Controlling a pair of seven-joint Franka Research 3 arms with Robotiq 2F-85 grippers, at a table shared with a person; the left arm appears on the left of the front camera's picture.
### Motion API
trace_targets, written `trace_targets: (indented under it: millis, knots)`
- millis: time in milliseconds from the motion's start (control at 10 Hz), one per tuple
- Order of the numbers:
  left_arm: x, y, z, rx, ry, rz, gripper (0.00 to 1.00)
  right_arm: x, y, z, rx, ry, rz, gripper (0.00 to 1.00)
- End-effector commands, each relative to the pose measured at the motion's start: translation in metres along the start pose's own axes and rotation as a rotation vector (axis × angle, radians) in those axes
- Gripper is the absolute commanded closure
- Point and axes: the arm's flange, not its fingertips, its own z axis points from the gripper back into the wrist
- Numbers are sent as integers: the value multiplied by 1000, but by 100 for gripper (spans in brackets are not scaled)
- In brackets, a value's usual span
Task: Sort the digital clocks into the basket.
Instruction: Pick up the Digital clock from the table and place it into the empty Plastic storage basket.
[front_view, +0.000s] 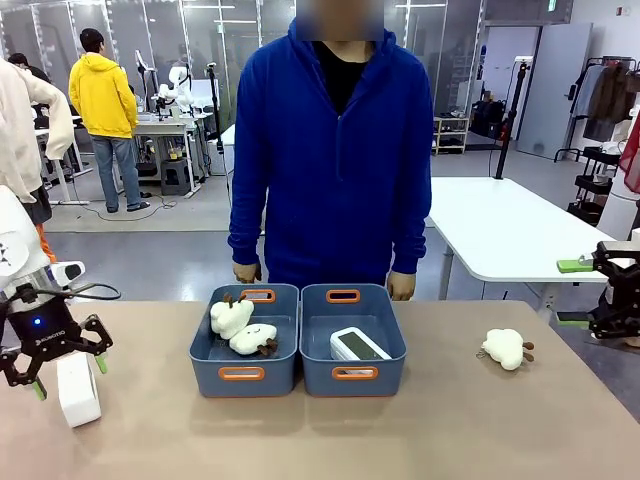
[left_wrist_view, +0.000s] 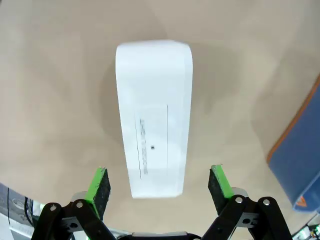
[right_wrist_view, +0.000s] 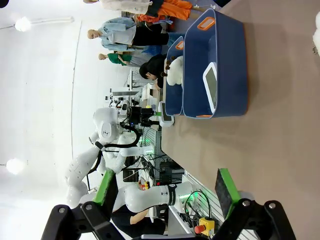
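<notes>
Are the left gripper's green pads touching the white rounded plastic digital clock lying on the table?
Apart. The left wrist view shows bare tan table between each green pad and the clock's sides; the open left gripper straddles it.

The left arm (front_view: 15, 245) is glossy white, with a pale camera block at the wrist and a thin black cable (front_view: 100, 289) looping off it. The left gripper (front_view: 70, 376) is black, with small white lettering, a blue light (front_view: 38, 322), silver pins at the linkage joints and green pads (left_wrist_view: 99, 186); the right gripper (front_view: 574, 293) is likewise black with green pads. The person (front_view: 340, 170) wears a blue hooded jacket with long sleeves over a black top.
</notes>
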Motion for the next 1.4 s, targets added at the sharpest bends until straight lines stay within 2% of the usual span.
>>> trace_targets:
  millis: [0,100,200,300,400,500,700,800,900,1100,1300]
  knots:
    - [7,0,-22,32,-50,-2,0,1,5,1,-20,6,-21,0]
    - [9,0,-27,42,-63,-3,0,1,5,1,-20,6,-21,0]
    - [13,1,-31,40,-83,6,15,1,5,1,-20,6,-21,0]
    - [15,3,-35,45,-98,19,60,1,5,1,-20,6,-21,0]
    - [13,4,-39,62,-91,10,75,1,5,1,-20,6,-21,0]
    - [12,4,-40,64,-87,6,100,1,5,1,-20,6,-21,0]
    - [10,5,-41,62,-75,-2,100,1,5,1,-20,6,-21,0]
    - [7,8,-40,69,-62,-8,97,1,5,1,-20,6,-21,0]
    - [5,10,-35,72,-55,-13,88,1,5,1,-20,6,-21,0]
    - [-2,11,-18,54,-38,-29,88,1,5,1,-20,6,-21,0]
    - [-30,13,84,59,-95,-278,88,1,5,1,-20,6,-21,0]
